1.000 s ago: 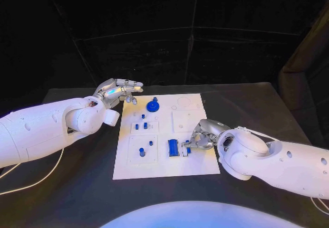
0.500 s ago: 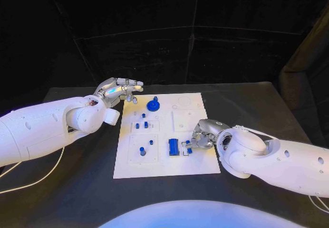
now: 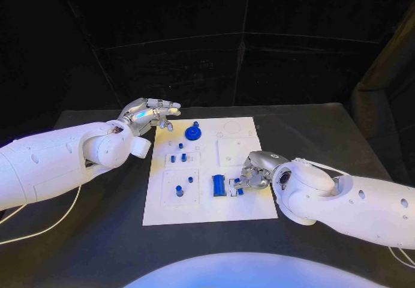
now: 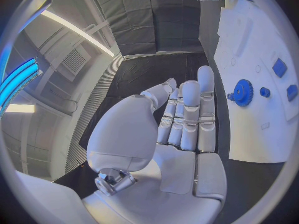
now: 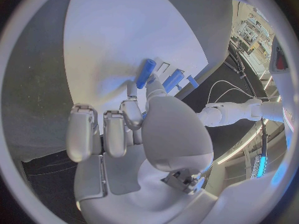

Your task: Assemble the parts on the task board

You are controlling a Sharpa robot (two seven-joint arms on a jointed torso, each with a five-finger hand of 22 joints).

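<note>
Right hand works at a blue cylinder on the near part of the board; left hand hovers at the far corner.

On the black table [image 3: 328, 129], the flat white rectangular task board [image 3: 246, 207] carries small blue parts. Nearest, the right hand [image 3: 250, 173] has its fingertips [image 5: 151, 86] at a small blue cylinder; whether it grips it cannot be told. Farther off, a blue toothed gear [image 3: 193, 134] stands on the board. Just beside the far left corner, the left hand [image 3: 154, 112] holds nothing, fingers [image 4: 190, 115] nearly straight and close together. No writing is readable.

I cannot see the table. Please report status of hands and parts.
Left hand open, beside task board far corner. Right hand fingers at blue part; grip unclear. Nothing in the way.
</note>
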